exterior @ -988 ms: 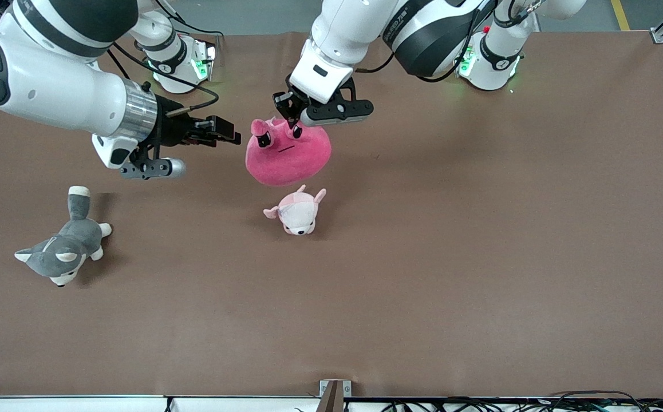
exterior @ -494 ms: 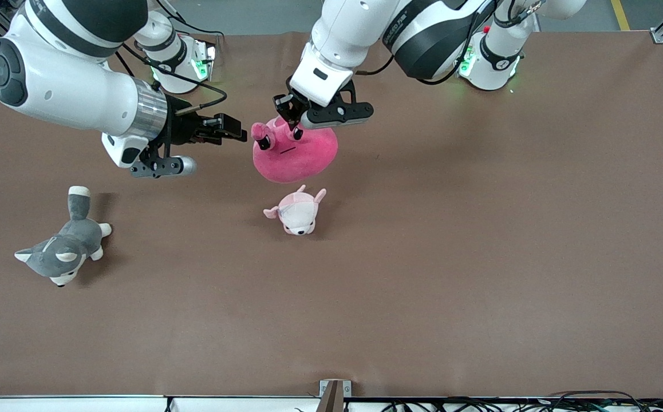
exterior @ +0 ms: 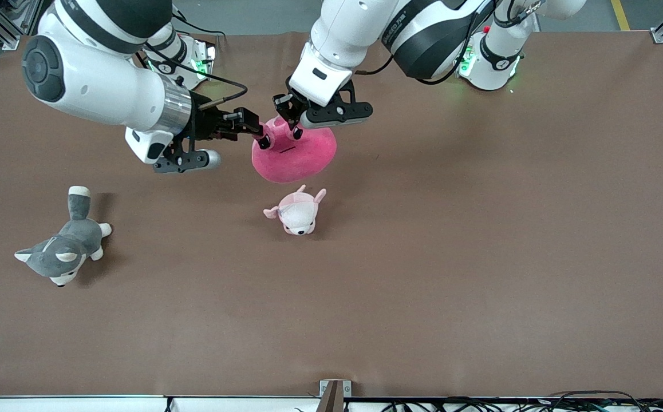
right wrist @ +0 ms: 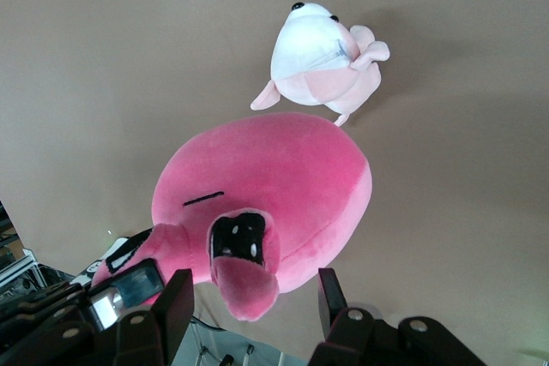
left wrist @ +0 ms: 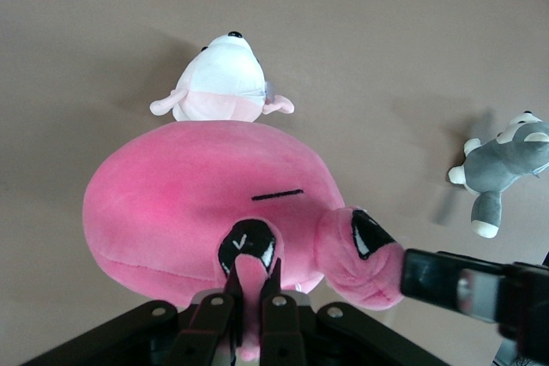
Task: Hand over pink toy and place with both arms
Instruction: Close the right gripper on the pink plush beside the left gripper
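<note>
The pink toy (exterior: pixel 300 155) hangs in the air over the table, just above the small pale plush. My left gripper (exterior: pixel 293 127) is shut on one of its ears (left wrist: pixel 254 276) and carries it from above. My right gripper (exterior: pixel 258 131) comes in from the side and stands open, one finger (right wrist: pixel 174 304) on each side of the toy's other ear (right wrist: pixel 247 285) without pressing it. In the left wrist view the toy's round body (left wrist: pixel 197 186) fills the middle, with a right gripper finger (left wrist: pixel 455 285) beside it. The toy's body (right wrist: pixel 283 173) also shows in the right wrist view.
A small pale pink-and-white plush (exterior: pixel 297 212) lies on the brown table (exterior: pixel 480 257), nearer the front camera than the hanging toy. A grey-and-white husky plush (exterior: pixel 61 250) lies toward the right arm's end.
My right arm has swung in toward the pink toy, and its open fingers now straddle the free ear. The left gripper has kept its grip, and the toy has shifted slightly.
</note>
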Available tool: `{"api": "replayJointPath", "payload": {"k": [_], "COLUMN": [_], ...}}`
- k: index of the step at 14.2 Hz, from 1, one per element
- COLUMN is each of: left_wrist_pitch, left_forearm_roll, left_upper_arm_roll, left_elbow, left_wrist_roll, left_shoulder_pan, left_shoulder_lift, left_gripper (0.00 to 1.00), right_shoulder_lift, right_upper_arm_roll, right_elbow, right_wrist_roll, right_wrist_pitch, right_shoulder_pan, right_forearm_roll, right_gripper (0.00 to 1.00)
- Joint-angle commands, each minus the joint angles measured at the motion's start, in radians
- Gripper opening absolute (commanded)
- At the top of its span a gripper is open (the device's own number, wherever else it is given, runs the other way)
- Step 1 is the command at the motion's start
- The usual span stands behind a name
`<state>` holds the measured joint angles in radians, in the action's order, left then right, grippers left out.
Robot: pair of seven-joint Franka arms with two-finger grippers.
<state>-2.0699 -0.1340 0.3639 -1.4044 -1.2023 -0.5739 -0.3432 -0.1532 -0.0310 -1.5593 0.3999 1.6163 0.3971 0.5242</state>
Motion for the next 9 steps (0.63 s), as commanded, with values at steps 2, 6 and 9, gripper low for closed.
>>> {"api": "replayJointPath", "payload": {"k": [2,6,9], "left_wrist_pitch": [0.014,0.014,0.014], "left_forearm_roll": [0.005,0.005,0.005], "left_upper_arm_roll": [-0.002,-0.002,-0.002], "left_elbow": [0.021,0.021,0.021], "left_wrist_roll": [-0.016,-0.016,-0.016], "left_shoulder_pan": [-0.006,-0.006,-0.006], "left_shoulder_lift": [-0.005,-0.004,-0.002], "left_gripper": [0.01,0.01,0.01], "right_shoulder_lift": [-0.016,-0.025,-0.025], "right_upper_arm_roll": [0.005,0.005,0.005], "right_elbow": [0.016,0.016,0.016], "right_wrist_roll": [0.004,0.004,0.004], "right_wrist_pitch": [0.005,0.020,0.025], "right_shoulder_pan": [0.029,0.045,0.045], "right_forearm_roll": [-0.056,-0.059,-0.059], "right_gripper": [0.66,0.66,0.65]}}
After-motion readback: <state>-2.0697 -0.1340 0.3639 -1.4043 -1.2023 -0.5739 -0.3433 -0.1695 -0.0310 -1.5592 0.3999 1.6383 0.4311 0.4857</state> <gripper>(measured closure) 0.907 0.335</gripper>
